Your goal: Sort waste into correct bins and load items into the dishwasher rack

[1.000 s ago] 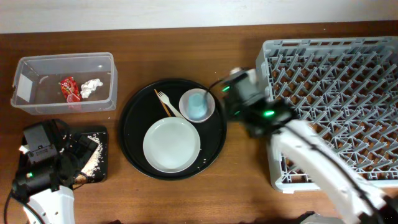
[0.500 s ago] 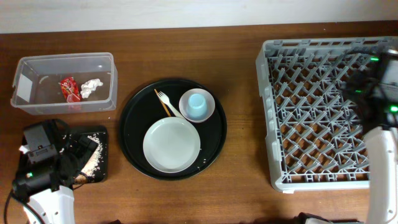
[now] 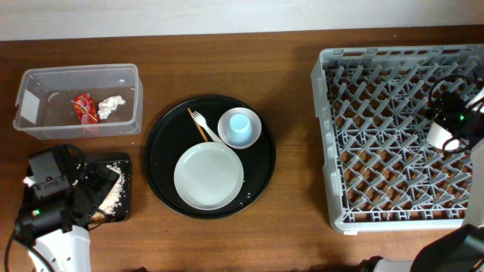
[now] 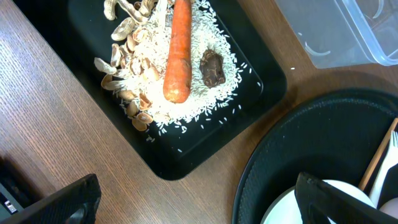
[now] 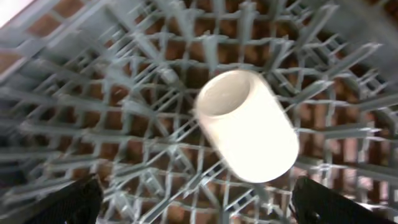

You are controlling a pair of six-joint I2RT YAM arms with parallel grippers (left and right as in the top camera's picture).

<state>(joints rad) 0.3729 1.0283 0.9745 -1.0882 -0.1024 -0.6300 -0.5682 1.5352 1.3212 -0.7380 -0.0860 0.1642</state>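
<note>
Since a second before, the right arm had swung away from the round tray (image 3: 162, 162) and across to the right side of the rack (image 3: 378, 136), and the white cup (image 5: 245, 124) now lay there. Nothing else on the table (image 3: 227, 60) had shifted.

The rack filled the right end of the table. The white cup lay tilted on its side across the pegs, its mouth toward the upper left in the right wrist view. The right hand (image 5: 196, 190) hung over it with its fingers spread wide, touching nothing.

The round tray sat mid-table. On it were the plate (image 3: 209, 177), the bowl (image 3: 255, 119) just behind the plate with the blue cup (image 3: 239, 128) standing in it, and the fork (image 3: 200, 121) just left of the bowl.

The tub (image 3: 76, 71) stood at the far left with the wrapper (image 3: 84, 107) and the tissue (image 3: 112, 106) side by side inside. The black tray (image 4: 186, 155) lay in front of the tub, beside the round tray. It carried a bed of rice (image 4: 205, 93), with the carrot (image 4: 178, 53) on top, the lump (image 4: 212, 67) just off the carrot's right side, and peanuts and shells heaped along the left.

The left hand (image 4: 196, 190) hovered over the near corner of the black tray, wide apart and empty.
</note>
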